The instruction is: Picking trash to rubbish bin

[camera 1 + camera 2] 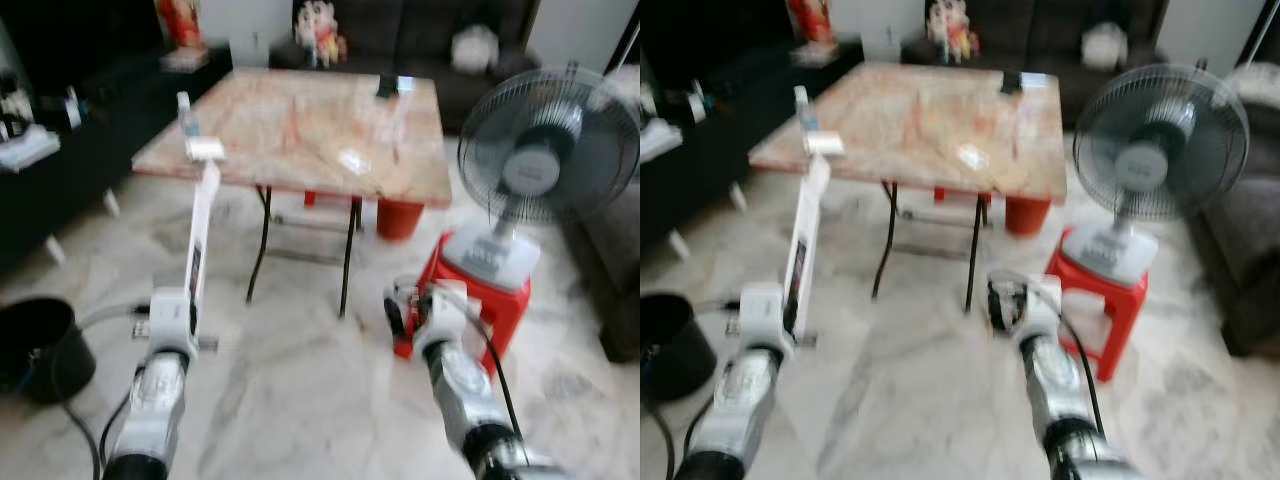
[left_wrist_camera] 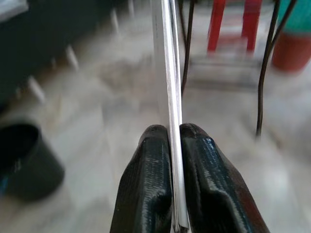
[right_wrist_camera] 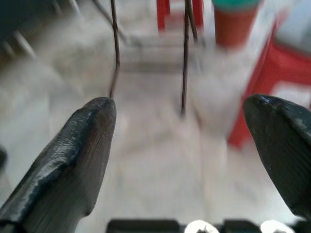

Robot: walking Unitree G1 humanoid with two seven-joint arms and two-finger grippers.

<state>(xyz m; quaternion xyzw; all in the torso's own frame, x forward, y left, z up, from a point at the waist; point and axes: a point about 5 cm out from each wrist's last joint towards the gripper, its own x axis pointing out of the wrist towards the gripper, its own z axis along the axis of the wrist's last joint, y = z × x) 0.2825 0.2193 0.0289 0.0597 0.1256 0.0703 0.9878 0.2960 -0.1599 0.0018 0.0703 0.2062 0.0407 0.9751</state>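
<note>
My left gripper [image 2: 175,141] is shut on a long, thin white strip of flat packaging [image 1: 203,205], seen edge-on in the left wrist view as the strip [image 2: 167,73]. The strip stands upright above the left arm in front of the table. A black rubbish bin [image 1: 35,345] stands on the floor at the far left, below and left of that gripper; the left wrist view shows the bin [image 2: 26,160] too. My right gripper [image 3: 194,126] is open with nothing between its fingers, held high over the floor beside a red stool [image 1: 475,300].
A marble-topped folding table [image 1: 300,130] stands ahead with small items on it and an orange bucket [image 1: 400,215] under it. A standing fan [image 1: 545,150] sits on the red stool at the right. A dark cabinet [image 1: 60,170] lines the left, a sofa [image 1: 430,35] the back.
</note>
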